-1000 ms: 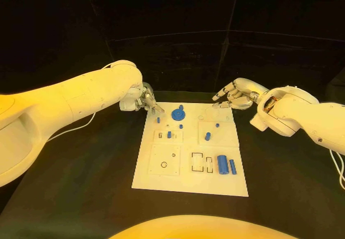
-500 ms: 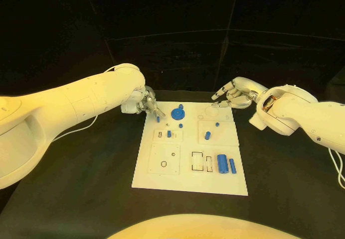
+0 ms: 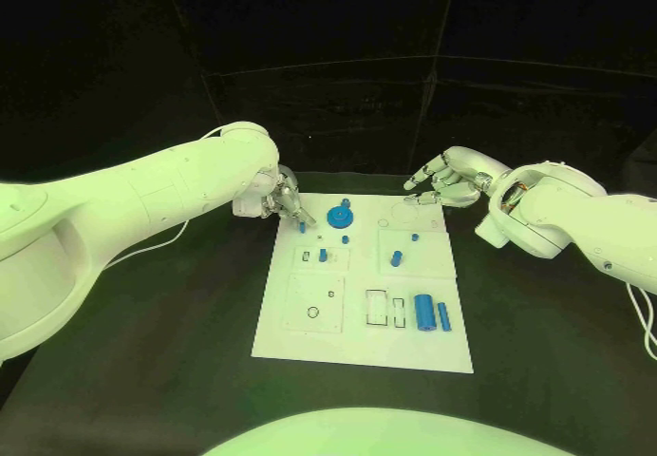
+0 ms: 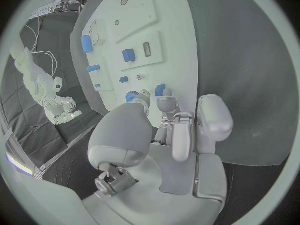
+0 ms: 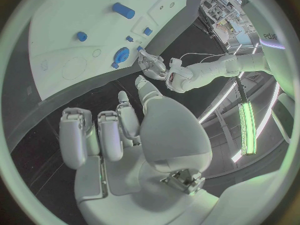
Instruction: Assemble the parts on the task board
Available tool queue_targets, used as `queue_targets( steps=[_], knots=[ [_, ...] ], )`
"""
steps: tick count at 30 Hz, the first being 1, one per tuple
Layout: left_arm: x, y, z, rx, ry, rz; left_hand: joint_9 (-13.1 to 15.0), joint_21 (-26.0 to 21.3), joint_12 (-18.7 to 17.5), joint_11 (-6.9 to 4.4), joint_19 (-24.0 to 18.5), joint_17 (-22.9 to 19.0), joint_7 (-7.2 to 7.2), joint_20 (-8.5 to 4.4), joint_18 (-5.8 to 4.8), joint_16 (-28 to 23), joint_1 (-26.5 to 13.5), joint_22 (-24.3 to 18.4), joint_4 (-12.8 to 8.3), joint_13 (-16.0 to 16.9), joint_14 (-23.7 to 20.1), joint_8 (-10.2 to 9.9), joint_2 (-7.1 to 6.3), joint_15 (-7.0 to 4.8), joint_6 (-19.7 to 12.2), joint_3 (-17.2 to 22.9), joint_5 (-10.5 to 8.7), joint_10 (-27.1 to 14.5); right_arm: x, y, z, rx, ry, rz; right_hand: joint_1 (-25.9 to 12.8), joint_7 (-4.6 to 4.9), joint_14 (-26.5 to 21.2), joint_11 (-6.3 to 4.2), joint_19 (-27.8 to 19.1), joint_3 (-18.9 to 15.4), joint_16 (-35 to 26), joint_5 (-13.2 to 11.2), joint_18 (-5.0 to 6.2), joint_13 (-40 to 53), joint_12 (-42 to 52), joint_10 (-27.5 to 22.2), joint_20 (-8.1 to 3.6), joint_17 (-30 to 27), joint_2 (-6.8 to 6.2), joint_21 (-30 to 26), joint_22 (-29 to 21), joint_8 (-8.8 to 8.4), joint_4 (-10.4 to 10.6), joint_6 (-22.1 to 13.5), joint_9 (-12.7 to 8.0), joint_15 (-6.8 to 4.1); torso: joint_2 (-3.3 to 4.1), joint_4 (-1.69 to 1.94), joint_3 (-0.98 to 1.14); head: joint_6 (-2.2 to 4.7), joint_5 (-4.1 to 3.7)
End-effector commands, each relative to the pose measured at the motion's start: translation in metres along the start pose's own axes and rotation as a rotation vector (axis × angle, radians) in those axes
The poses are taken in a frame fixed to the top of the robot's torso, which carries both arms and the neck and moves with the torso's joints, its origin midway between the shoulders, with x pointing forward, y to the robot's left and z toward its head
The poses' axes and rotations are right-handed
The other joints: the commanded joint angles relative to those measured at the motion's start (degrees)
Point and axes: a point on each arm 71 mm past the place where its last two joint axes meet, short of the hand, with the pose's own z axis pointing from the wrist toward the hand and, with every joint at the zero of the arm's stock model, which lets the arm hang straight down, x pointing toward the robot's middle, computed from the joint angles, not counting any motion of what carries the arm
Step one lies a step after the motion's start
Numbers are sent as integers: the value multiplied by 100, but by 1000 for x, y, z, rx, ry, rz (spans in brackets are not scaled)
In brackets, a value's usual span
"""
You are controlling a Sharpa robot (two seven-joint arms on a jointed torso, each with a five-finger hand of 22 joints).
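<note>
- Black table (image 3: 164,313) all round, with white task board (image 3: 411,351) laid at its middle.
- Found the left hand (image 3: 278,198) at 11 o'clock of the board, over its far corner, fingers drawn narrow and pointed down at a small blue peg (image 3: 301,226).
- Placed the peg at 5 o'clock from that hand in the head view, right at the fingertips (image 4: 165,104), with one tip touching it or nearly so.
- Could not tell whether the peg was truly pinched or only touched, because thumb and finger covered part of it.
- Found the right hand (image 3: 449,180) at 1 o'clock of the board, above the far right corner, fingers apart and loosely bent, carrying nothing.
- Noted a blue gear (image 3: 340,221) just beside the peg at its 3 o'clock, apart from the fingers.
- Judged the step as seating or taking this peg at the far left of the board.
- To do it well: should have kept the peg upright, closed thumb and finger evenly on both sides, moved straight down or up without a sideways push, and kept the fingers away from the gear.
</note>
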Motion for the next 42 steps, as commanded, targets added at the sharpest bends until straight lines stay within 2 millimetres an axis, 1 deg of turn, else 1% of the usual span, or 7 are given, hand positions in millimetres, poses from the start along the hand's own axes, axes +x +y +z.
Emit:
queue_targets(
  steps=[1, 24, 30, 33, 34, 35, 42],
  knots=[
    [0, -1, 0, 1, 4, 9, -19, 26, 38, 5, 2, 1364, 2, 37, -41, 1, 113, 8, -43, -4, 582, -26, 24, 31, 55, -14, -11, 5, -1, 2, 0, -11, -6, -4, 33, 10, 365, -14, 37, -33, -35, 20, 46, 61, -37, -31, -11, 529, 42, -26, 523, 24, -6, 26, -4, -21, 2, 0, 1, -3, 0],
    [1, -4, 2, -1, -3, 4, -146, 22, 34, 5, -11, 1352, 4, 40, -38, -4, 605, 17, -404, -61, 579, -69, 403, 32, 78, 205, -6, -19, -1, 2, 0, -11, -8, -4, 37, 10, 364, -14, 34, -39, -39, 47, 47, 61, -36, -30, -12, 525, 55, -30, 516, 27, -3, 26, -4, -21, 1, 4, -1, -9, -10],
    [0, -4, 2, 25, -28, -10, -214, 2, -3, -55, -20, 1348, -51, -5, -27, -5, 1281, -1, -962, -84, 579, -118, 765, -21, 11, 977, -2, -62, -1, 2, 0, -9, -5, -4, 37, 10, 364, -14, 34, -39, -39, 47, 47, 61, -36, -30, -12, 525, 55, -30, 516, 27, -3, 26, -4, -21, 2, 1, 0, -11, -5],
    [-1, -3, 1, 45, -43, -39, -185, -42, -48, -44, -35, 1333, -26, 3, -24, -12, 1218, -50, -1204, -136, 575, -27, 669, 8, 20, 1677, 4, -73, -1, 2, 0, -8, -4, -4, 37, 10, 364, -14, 34, -39, -39, 47, 47, 61, -36, -30, -12, 525, 55, -30, 516, 27, -3, 26, -4, -21, -1, 6, -2, -20, -16],
    [-2, -2, 0, 54, -48, -60, -132, -62, -53, -61, -35, 1327, 25, 12, -16, -14, 813, -61, -1280, -167, 575, 83, 419, 38, -20, 2386, 40, -45, -1, 1, 0, -7, -4, -4, 41, 9, 364, -15, 33, -41, -41, 57, 48, 62, -35, -28, -13, 522, 60, -31, 514, 29, -3, 27, -4, -22, -4, 9, -2, -26, -17],
    [-2, 0, 0, 58, -53, -76, -101, -71, -53, -39, -34, 1323, 7, 24, -17, -16, 613, -66, -1325, -183, 574, 149, 302, 34, -30, 2764, 14, -31, -1, 1, 0, -6, -3, -4, 41, 9, 364, -15, 33, -41, -41, 57, 48, 62, -35, -28, -13, 522, 60, -31, 514, 29, -3, 27, -4, -22, -4, 9, -1, -27, -17],
    [0, 7, -9, 79, -97, -136, -34, -80, -31, -36, -27, 1310, -28, 17, -17, -21, 279, -64, -1386, -197, 571, 287, 121, 13, -50, 3319, -4, -19, -2, 0, -1, -5, -4, -5, 43, 9, 362, -15, 31, -42, -44, 63, 48, 57, -40, -32, -13, 516, 62, -33, 510, 30, -3, 27, -4, -22, -11, 23, 5, -35, -18]
  ],
)
